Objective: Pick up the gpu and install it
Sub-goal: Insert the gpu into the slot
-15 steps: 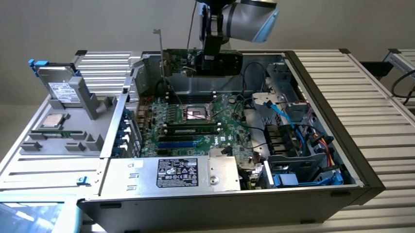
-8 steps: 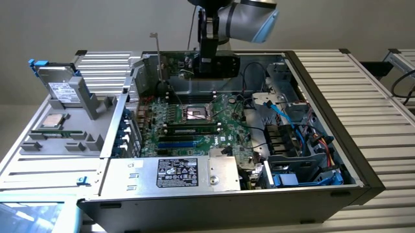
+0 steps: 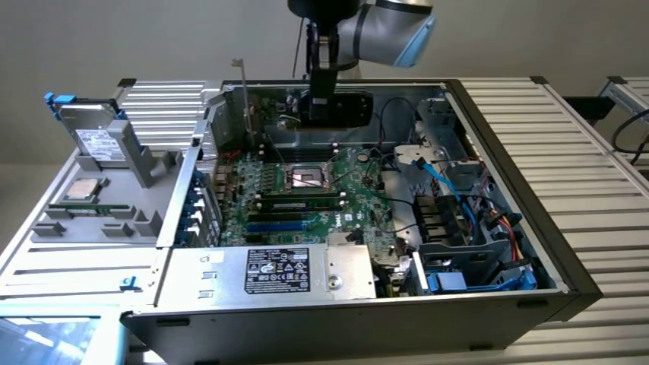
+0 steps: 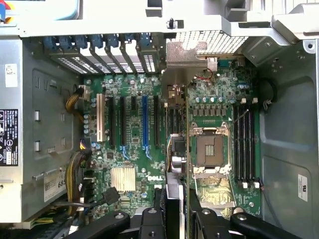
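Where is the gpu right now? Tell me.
In the wrist view the gpu is held edge-on in the gripper over the motherboard, between the expansion slots and the CPU socket.

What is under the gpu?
Beneath the gpu lies the motherboard, expansion slots on one side, processor socket on the other. The strip directly under the card is hidden.

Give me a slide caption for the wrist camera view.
Gripper holds the gpu edge-on over the motherboard inside the open case.
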Robot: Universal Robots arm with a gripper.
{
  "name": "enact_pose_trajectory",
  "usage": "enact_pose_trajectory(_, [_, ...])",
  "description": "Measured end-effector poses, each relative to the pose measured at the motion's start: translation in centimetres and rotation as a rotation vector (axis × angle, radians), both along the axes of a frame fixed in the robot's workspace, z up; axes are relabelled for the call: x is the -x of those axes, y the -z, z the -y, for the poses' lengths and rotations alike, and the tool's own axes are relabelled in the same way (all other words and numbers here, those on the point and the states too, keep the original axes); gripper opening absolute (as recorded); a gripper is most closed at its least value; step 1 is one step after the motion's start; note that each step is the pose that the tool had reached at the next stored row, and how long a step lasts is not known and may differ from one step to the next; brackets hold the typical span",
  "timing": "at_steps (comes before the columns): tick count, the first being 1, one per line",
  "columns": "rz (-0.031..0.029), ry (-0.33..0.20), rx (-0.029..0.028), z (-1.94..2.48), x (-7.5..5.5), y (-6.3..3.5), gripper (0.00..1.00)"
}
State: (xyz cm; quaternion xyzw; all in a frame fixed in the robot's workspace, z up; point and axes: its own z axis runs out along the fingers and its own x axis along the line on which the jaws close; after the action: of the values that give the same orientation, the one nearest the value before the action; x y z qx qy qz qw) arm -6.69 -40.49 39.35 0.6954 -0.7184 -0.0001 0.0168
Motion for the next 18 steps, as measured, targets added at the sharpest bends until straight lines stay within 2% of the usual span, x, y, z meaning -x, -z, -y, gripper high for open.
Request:
enact_pose_trajectory(2, [-0.0002, 0.0, 0.0011, 0.19, 0.2, 0.13, 0.28])
enact_pose_trajectory(5, [0.0001, 0.0, 0.0009, 0.71, 0.6, 0.42, 0.28])
enact_pose_trajectory(7, [0.0002, 0.0, 0.001, 1.39, 0.7, 0.61, 0.28])
enact_pose_trajectory(10, [0.0015, 0.0, 0.0007, 2.01, 1.2, 0.99, 0.28])
enact_pose_trajectory(11, [0.0015, 0.0, -0.0002, 2.33, 1.2, 1.08, 0.28])
enact_pose_trajectory(12, [0.0019, 0.0, -0.0035, 2.67, 1.3, 1.18, 0.28])
enact_pose_trajectory(18, [0.0032, 0.0, -0.0053, 3.49, 2.1, 2.19, 0.28])
